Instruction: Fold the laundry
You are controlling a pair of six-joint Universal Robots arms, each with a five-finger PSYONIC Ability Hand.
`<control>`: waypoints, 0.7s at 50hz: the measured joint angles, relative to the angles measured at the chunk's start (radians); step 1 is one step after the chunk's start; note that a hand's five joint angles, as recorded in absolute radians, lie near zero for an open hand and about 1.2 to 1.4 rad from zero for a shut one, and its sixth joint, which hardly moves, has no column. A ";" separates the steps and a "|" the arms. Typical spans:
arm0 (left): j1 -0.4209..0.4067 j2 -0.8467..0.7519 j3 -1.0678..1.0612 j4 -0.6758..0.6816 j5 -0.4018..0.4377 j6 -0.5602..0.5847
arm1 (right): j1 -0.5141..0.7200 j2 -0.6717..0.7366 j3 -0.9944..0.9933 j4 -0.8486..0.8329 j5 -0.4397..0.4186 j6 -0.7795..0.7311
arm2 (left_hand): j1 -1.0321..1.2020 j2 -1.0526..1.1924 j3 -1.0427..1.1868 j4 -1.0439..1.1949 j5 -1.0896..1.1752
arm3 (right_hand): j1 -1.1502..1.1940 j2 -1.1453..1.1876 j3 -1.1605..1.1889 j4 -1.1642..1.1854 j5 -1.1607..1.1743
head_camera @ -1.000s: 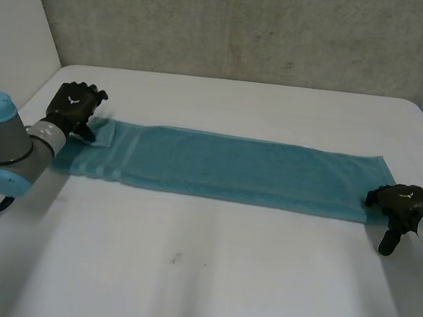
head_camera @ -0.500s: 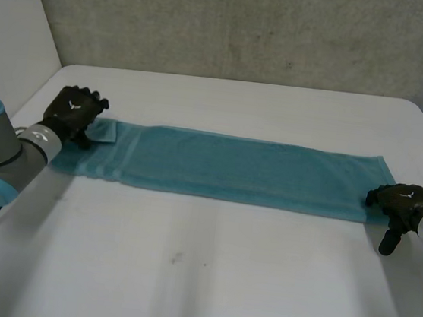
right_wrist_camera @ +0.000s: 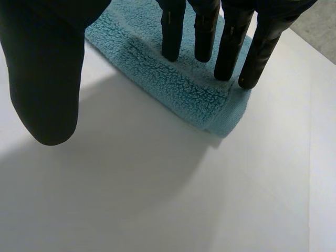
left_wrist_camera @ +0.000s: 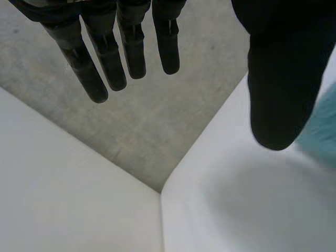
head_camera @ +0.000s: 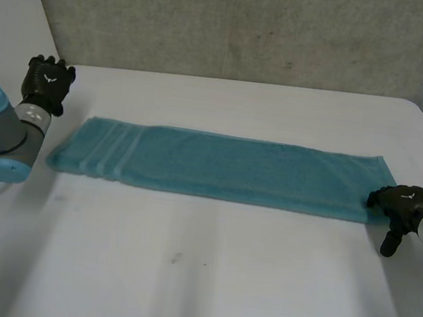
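Across the middle of the white table [head_camera: 205,280], locate the teal towel [head_camera: 226,168], laid flat as one long narrow strip running from near the left edge to near the right edge. Note the pale stripes [head_camera: 108,158] across its left end.

At the strip's right end, by the near corner of that end, find the right hand [head_camera: 401,202], low over the surface. Read its state from the right wrist view: fingers [right_wrist_camera: 205,31] straight and slightly spread, tips at the end corner of the towel [right_wrist_camera: 173,79], thumb held apart over bare table, nothing pinched or wrapped. Treat as released. Contact between fingertips and terry pile: cannot tell.

Past the strip's left end, toward the far left corner of the table, find the left hand [head_camera: 47,82], raised and well apart from the towel. Confirm in the left wrist view: fingers [left_wrist_camera: 131,47] straight, thumb separate, nothing between them. Treat as released and empty. Beyond that hand, note the table corner, a sliver of teal beside the thumb, and the grey concrete wall [left_wrist_camera: 157,121]. Behind the table's far edge in the head view, note the same wall [head_camera: 249,25].
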 measured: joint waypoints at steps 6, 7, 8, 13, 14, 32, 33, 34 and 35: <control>-0.028 0.168 -0.250 0.014 0.082 -0.004 | 0.000 -0.010 -0.001 0.000 -0.008 0.002 | 0.000 0.000 0.000 0.000 0.000 | 0.001 0.000 0.002 0.002 0.003; -0.037 0.203 -0.301 0.014 0.095 -0.005 | 0.000 -0.012 -0.001 0.000 -0.010 0.002 | 0.000 0.000 0.000 0.000 0.000 | 0.002 0.000 0.002 0.002 0.003; -0.045 0.236 -0.348 0.015 0.104 -0.006 | 0.000 -0.014 -0.001 -0.001 -0.013 0.003 | 0.000 0.000 0.000 0.000 0.000 | 0.002 0.000 0.002 0.002 0.003; -0.065 0.330 -0.481 0.016 0.118 -0.009 | -0.004 -0.019 -0.003 -0.005 -0.022 0.006 | 0.000 0.000 0.000 0.000 0.000 | 0.003 0.000 0.002 0.002 0.003; -0.070 0.359 -0.521 0.015 0.118 -0.014 | -0.006 -0.019 -0.004 -0.006 -0.026 0.006 | 0.000 0.000 0.000 0.000 0.000 | 0.004 0.000 0.004 0.003 0.006; -0.131 0.538 -0.714 0.003 0.108 -0.235 | -0.014 0.038 -0.071 -0.079 -0.061 0.014 | 0.000 0.000 0.000 0.000 0.000 | 0.324 0.000 0.384 0.381 0.361; -0.133 0.540 -0.715 0.004 0.108 -0.238 | -0.014 0.044 -0.076 -0.082 -0.060 0.015 | 0.000 0.000 0.000 0.000 0.000 | 0.359 0.000 0.428 0.424 0.405; -0.134 0.541 -0.716 0.004 0.108 -0.241 | -0.014 0.050 -0.082 -0.084 -0.058 0.015 | 0.000 0.000 0.000 0.000 0.000 | 0.369 0.000 0.440 0.438 0.417; -0.134 0.542 -0.717 0.005 0.109 -0.242 | -0.015 0.056 -0.088 -0.084 -0.057 0.015 | 0.000 0.000 0.000 0.000 0.000 | 0.399 0.000 0.481 0.480 0.455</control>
